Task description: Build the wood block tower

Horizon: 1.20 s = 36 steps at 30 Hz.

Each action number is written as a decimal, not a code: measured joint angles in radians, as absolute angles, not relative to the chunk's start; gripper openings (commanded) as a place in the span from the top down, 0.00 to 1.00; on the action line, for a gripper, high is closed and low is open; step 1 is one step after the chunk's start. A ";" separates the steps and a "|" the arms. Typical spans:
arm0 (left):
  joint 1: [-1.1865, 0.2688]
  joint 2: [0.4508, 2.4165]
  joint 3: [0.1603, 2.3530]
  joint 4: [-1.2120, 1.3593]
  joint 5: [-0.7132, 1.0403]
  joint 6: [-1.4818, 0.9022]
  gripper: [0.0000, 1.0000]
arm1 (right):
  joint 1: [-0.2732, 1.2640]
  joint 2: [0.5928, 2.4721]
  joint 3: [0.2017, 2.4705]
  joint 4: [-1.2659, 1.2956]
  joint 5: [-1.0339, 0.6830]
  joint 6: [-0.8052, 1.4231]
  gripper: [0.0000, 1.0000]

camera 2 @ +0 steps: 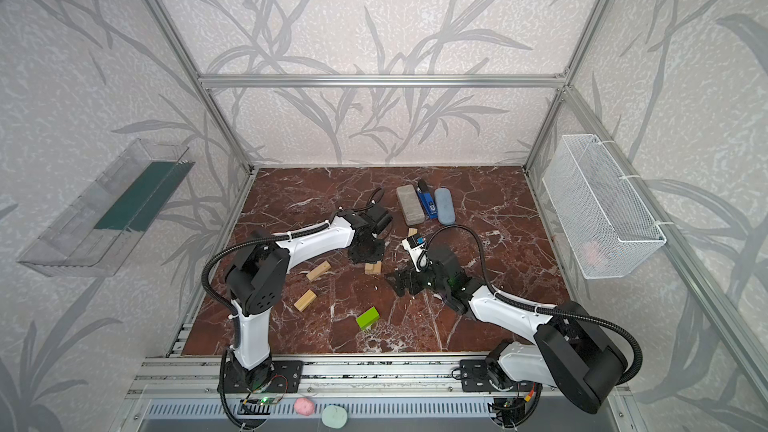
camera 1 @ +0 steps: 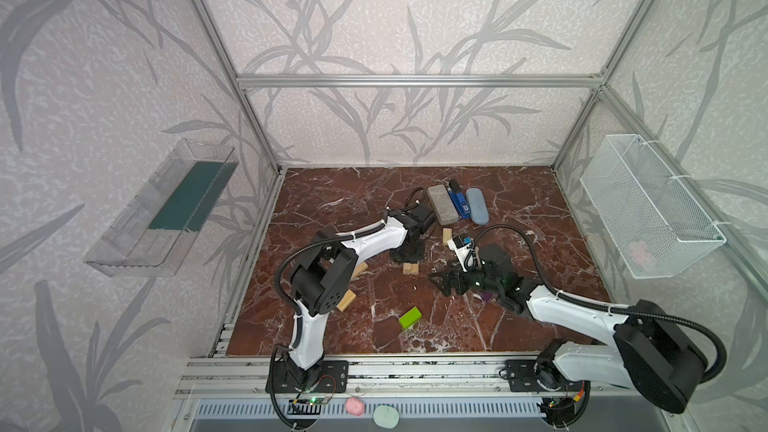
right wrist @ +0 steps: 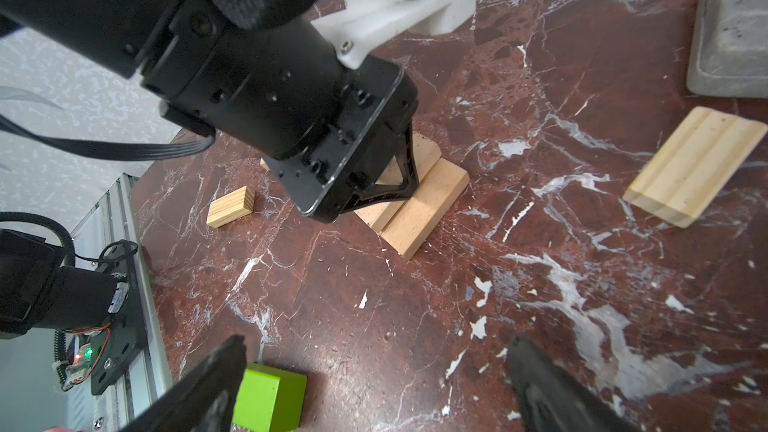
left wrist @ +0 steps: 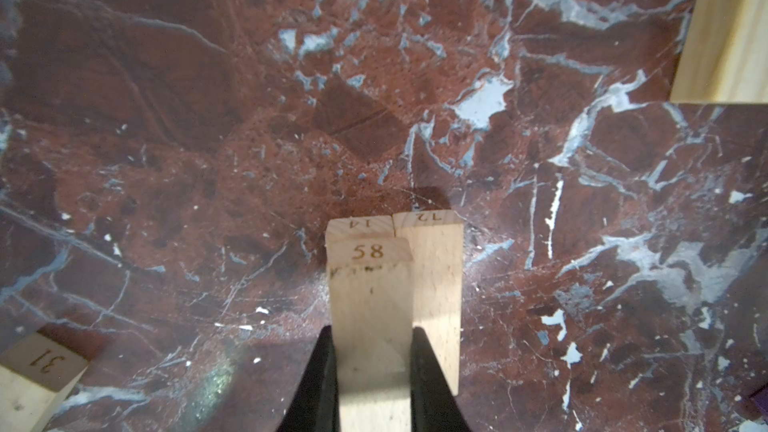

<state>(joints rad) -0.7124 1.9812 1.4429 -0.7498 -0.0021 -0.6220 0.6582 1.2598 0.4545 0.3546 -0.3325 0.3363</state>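
My left gripper (left wrist: 374, 351) is shut on a pale wood block (left wrist: 370, 284) marked 58, seen in both top views (camera 1: 409, 251) (camera 2: 365, 249). It holds it just over two wood blocks (right wrist: 419, 209) lying side by side on the table (camera 1: 410, 268); I cannot tell whether they touch. The right gripper (right wrist: 376, 351) hangs open and empty a little to the right (camera 1: 440, 280). The lime-green block (camera 1: 409, 317) (right wrist: 270, 396) lies by one right finger. A purple block (camera 1: 487, 296) peeks out under the right arm. Loose wood blocks lie at the left (camera 2: 318, 270) (camera 2: 305, 300).
At the back stand a grey slab (camera 1: 442, 203), a blue stapler (camera 1: 459, 201) and a blue-grey oval case (camera 1: 476, 205), with more pale wood (camera 1: 446, 236) just in front. A wire basket (camera 1: 648, 205) hangs on the right wall, a clear tray (camera 1: 162, 209) on the left.
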 measured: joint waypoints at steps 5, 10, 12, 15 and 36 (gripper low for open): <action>-0.712 1.981 1.443 -0.750 -0.004 -0.622 0.94 | 0.658 1.260 0.455 0.355 -0.332 0.336 0.03; -0.712 1.981 1.443 -0.750 -0.006 -0.622 0.95 | 0.658 1.260 0.455 0.355 -0.332 0.336 0.03; -0.712 1.981 1.443 -0.750 -0.007 -0.622 0.94 | 0.658 1.260 0.455 0.355 -0.332 0.336 0.03; -0.712 1.981 1.443 -0.750 -0.007 -0.623 0.94 | 0.658 1.260 0.455 0.355 -0.332 0.336 0.03; -0.712 1.983 1.429 -0.748 -0.006 -0.625 0.93 | 0.658 1.260 0.455 0.355 -0.332 0.336 0.03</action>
<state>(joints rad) -0.7124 1.9831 1.4288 -0.7483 -0.0063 -0.6247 0.6582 1.2598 0.4545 0.3546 -0.3321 0.3363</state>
